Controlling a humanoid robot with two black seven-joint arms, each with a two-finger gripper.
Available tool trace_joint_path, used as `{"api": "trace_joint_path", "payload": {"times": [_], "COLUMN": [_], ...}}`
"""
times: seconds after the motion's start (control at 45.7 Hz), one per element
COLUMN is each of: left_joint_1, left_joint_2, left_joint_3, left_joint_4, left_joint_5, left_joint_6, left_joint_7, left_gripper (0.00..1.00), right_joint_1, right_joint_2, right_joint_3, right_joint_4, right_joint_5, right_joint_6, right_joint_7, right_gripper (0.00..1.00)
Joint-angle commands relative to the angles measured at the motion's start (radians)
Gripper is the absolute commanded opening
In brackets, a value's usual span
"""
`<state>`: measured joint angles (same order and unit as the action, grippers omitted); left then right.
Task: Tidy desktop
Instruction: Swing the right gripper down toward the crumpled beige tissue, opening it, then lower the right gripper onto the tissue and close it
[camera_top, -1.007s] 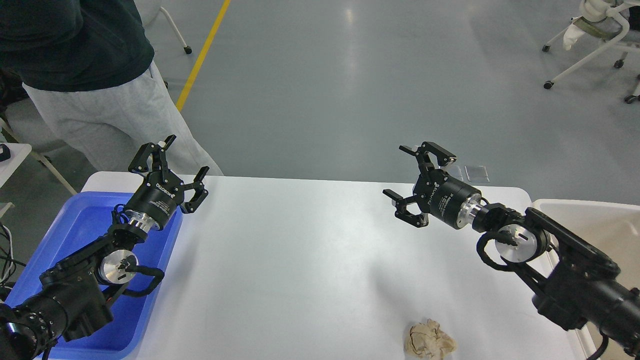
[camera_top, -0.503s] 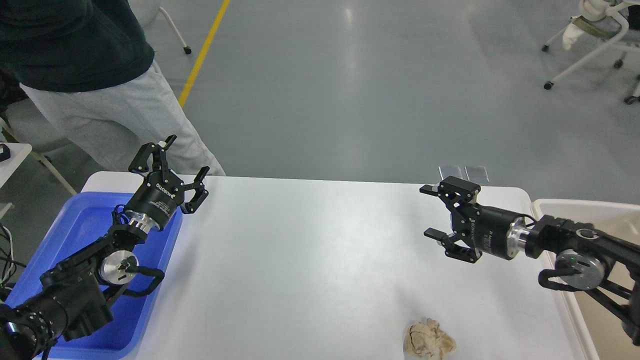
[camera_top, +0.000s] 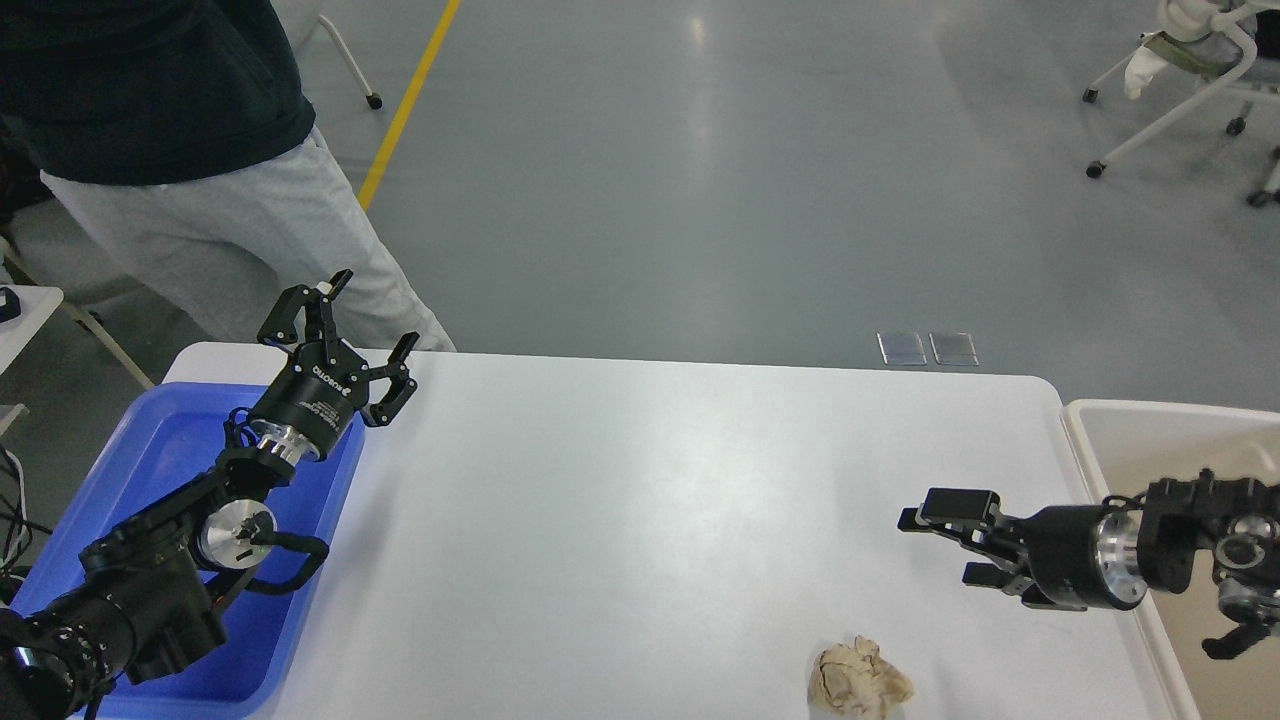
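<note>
The white bench (camera_top: 640, 500) is filling the lower middle of the view, its near edge cut off by the frame. A crumpled paper wad (camera_top: 858, 681) is lying on it near the bottom, its lower edge running out of view. The blue tray (camera_top: 160, 450) at the left is partly hidden by the left arm; the off-white bin (camera_top: 1150, 430) at the right is cut off by the frame. The left hand (camera_top: 340, 325) is hanging over the bench's far left corner, fingers spread, empty; white lettering on its body is too small to read. The right hand (camera_top: 945, 545) is hovering well above the bench's right side, above the wad, fingers spread apart, holding nothing. A person (camera_top: 180, 150) is standing beyond, head cut off.
</note>
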<state>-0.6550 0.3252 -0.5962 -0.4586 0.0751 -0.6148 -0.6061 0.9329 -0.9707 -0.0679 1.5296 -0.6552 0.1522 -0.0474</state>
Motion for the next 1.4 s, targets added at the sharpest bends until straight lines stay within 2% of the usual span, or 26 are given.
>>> {"api": "trace_joint_path", "payload": {"times": [0.0, 0.109, 0.263, 0.372, 0.481, 0.678, 0.854, 1.16, 1.379], "left_joint_1": [-0.002, -0.001, -0.002, 0.0, -0.001, 0.0, 0.0, 0.0, 0.0], "left_joint_2": [0.0, 0.0, 0.0, 0.0, 0.0, 0.0, 0.0, 0.0, 0.002], "left_joint_3": [0.001, 0.001, 0.001, 0.001, 0.001, 0.001, 0.001, 0.001, 0.001], "left_joint_4": [0.0, 0.0, 0.0, 0.0, 0.0, 0.0, 0.0, 0.0, 0.0], "left_joint_5": [0.0, 0.0, 0.0, 0.0, 0.0, 0.0, 0.0, 0.0, 0.0], "left_joint_6": [0.0, 0.0, 0.0, 0.0, 0.0, 0.0, 0.0, 0.0, 0.0], "left_joint_7": [0.0, 0.0, 0.0, 0.002, 0.0, 0.0, 0.0, 0.002, 0.0], "left_gripper": [1.0, 1.0, 1.0, 1.0, 1.0, 1.0, 1.0, 1.0, 1.0], "right_joint_1": [0.374, 0.553, 0.707, 0.771, 0.801, 0.814, 0.817, 0.808, 0.721], "right_joint_2": [-0.019, 0.016, 0.102, 0.202, 0.293, 0.382, 0.529, 0.67, 0.773], "right_joint_3": [-0.374, -0.513, -0.673, -0.846, -0.964, -1.046, -1.152, -1.158, -1.145], "right_joint_4": [0.021, 0.021, 0.023, 0.05, 0.121, 0.173, 0.216, 0.216, 0.216], "right_joint_5": [-0.011, 0.074, 0.215, 0.336, 0.376, 0.381, 0.381, 0.385, 0.388], "right_joint_6": [-0.019, -0.019, -0.057, -0.17, -0.299, -0.356, -0.447, -0.496, -0.551], "right_joint_7": [-0.002, -0.002, 0.006, 0.027, 0.09, 0.101, 0.118, 0.121, 0.121], "right_gripper": [1.0, 1.0, 1.0, 1.0, 1.0, 1.0, 1.0, 1.0, 1.0]}}
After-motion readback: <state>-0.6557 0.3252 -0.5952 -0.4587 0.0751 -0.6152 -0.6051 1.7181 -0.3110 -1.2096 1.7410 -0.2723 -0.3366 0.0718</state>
